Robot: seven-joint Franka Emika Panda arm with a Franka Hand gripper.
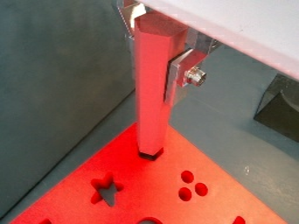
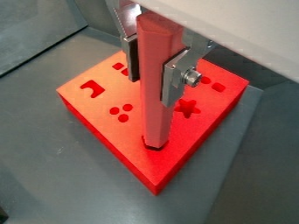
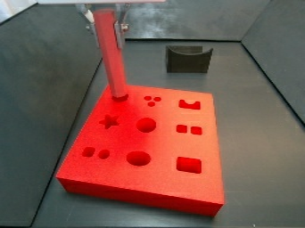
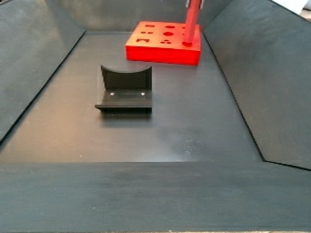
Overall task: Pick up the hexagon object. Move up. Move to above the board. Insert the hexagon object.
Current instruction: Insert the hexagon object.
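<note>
The hexagon object (image 2: 156, 105), a long slim red bar, stands upright between my gripper's (image 2: 155, 70) silver fingers (image 2: 177, 77). The gripper is shut on its upper part, as both wrist views show (image 1: 156, 61). The bar's lower end hovers just above a small recess near a corner of the bright red board (image 2: 105, 122); a dark rim shows around its foot (image 1: 149, 155). In a side view the bar (image 3: 111, 53) rises from the board's (image 3: 155, 147) far left corner, by the star recess. The bar (image 4: 192, 23) and board (image 4: 165, 45) also show far off in a side view.
The dark U-shaped fixture (image 3: 187, 58) stands on the grey floor behind the board; in a side view (image 4: 124, 89) it is nearer the camera. Its edge shows in a wrist view (image 1: 281, 105). Dark bin walls surround the floor on all sides.
</note>
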